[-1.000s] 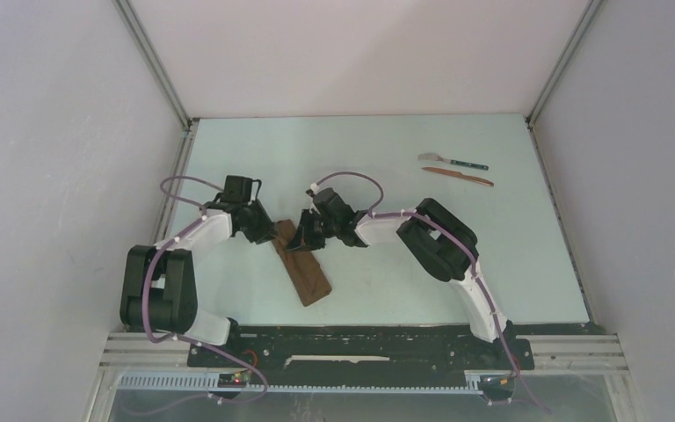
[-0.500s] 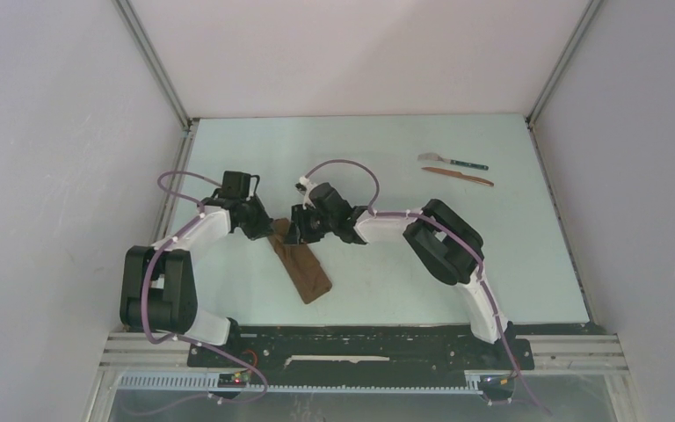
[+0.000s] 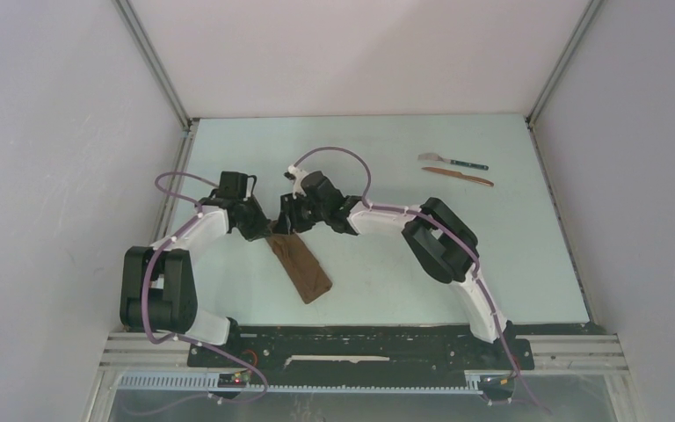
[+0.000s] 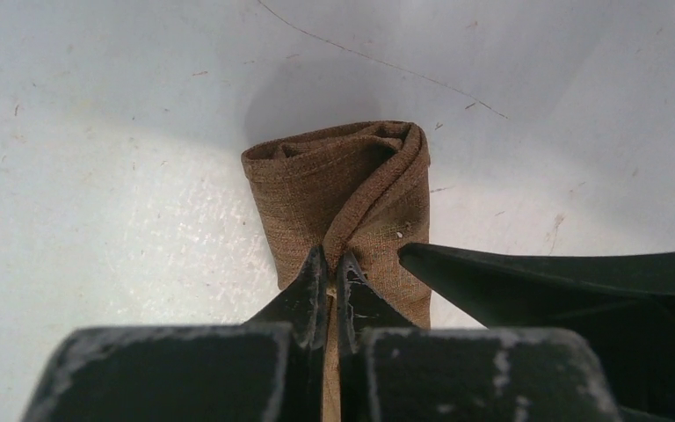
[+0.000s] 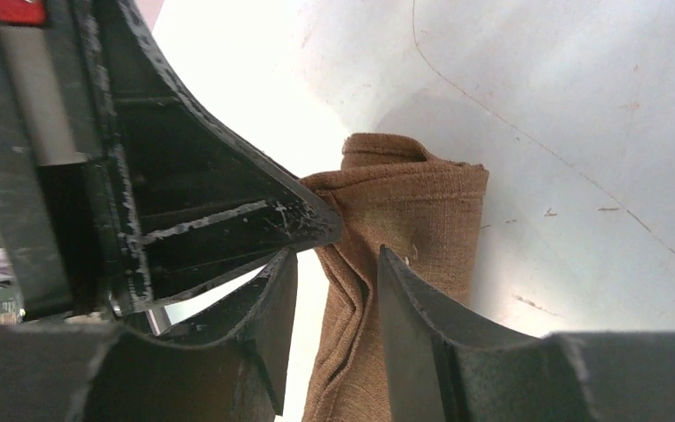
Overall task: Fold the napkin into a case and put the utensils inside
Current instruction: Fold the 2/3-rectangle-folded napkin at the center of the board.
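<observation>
Napkin: the napkin [image 3: 303,268] is folded into a narrow brown strip and lies slantwise on the table [image 3: 387,149], left of centre, with one end near the arm bases and the other pointing far and left, under both grippers.
Far end of the napkin: the layers there curl up into a small open loop, lifted a little off the table.
Left gripper: the left gripper [image 4: 330,264] has its jaws pressed together on a pinch of the top layer at that far end. The likely reason is to lift that layer clear so the strip gapes like a pocket.
Right gripper: the right gripper [image 5: 334,264] comes in from the right with its jaws about half apart. A ridge of cloth stands between them with a gap on one side, so it clamps nothing.
Grippers together: their tips sit just beside each other over the same end, one holding and the other free to regrip or spread the mouth.
Utensils: the teal-handled utensil [image 3: 453,161] and the brown knife [image 3: 457,176] lie side by side at the far right, well apart from the napkin, untouched.
Stage: the folding looks nearly done, and nothing is inside yet.
Risk: the soft layers may slip flat once the pinch lets go.
</observation>
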Tool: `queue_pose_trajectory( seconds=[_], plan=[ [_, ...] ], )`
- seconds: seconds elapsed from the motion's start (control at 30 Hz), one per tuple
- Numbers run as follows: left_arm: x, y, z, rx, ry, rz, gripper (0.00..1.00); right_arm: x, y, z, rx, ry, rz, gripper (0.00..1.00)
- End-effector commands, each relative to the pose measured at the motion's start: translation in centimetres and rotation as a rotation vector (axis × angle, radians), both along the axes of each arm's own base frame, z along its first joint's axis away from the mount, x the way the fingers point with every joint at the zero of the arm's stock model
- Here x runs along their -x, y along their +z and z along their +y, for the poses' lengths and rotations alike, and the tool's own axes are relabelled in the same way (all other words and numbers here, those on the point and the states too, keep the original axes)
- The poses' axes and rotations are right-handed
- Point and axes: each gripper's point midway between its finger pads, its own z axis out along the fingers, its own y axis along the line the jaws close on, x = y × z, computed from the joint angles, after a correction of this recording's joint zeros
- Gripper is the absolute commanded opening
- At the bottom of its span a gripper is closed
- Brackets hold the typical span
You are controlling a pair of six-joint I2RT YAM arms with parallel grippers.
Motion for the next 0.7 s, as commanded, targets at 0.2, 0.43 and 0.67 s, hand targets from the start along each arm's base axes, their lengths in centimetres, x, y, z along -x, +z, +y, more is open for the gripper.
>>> queue_pose_trajectory(
  seconds=[0.2,0.43,0.67],
  plan=[
    [-1.5,2.6,0.0,0.012,-0.015,-0.078,0.0,1.5,-0.8,1.6,-0.009,0.075,-0.007,0.46],
    [-1.5,2.7,-0.1,0.021,-0.016,-0.083,0.0,1.4,-1.1,2.3,0.006,0.075,-0.019,0.45],
    [-1.4,3.2,0.2,0.0,-0.025,-0.096,0.0,0.9,-1.1,2.3,0.026,0.04,-0.012,0.05]
  ],
)
